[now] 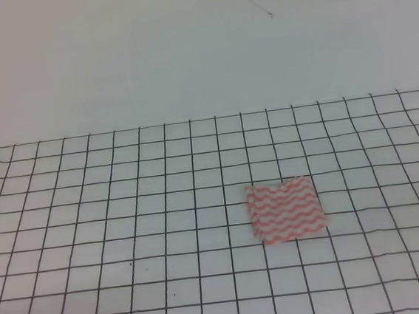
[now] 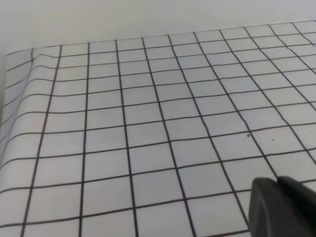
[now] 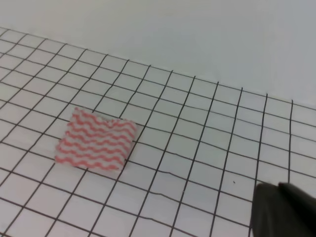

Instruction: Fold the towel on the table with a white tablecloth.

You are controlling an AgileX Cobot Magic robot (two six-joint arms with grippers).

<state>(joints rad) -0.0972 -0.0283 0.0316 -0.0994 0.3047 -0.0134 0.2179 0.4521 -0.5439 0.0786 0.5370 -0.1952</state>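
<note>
towel: thin white cloth with pink-red wavy stripes (image 1: 286, 210), lying flat right of centre, long axis and stripes running left-right | under it: white black-grid tablecloth (image 1: 125, 209) covering the bench | left wrist view: grid only, no towel | left claw (image 2: 284, 207), right claw (image 3: 284, 210): dark corners, open or closed unclear | no writing legible

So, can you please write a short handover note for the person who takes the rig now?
Left pincer: only a dark part shows at the frame corner; open or shut cannot be told.
Right pincer: the same.
Neither touches anything.
The towel lies right of centre on the white tablecloth, small and compact, apparently already folded.
Left: check the fold, keep both arms clear.
</note>
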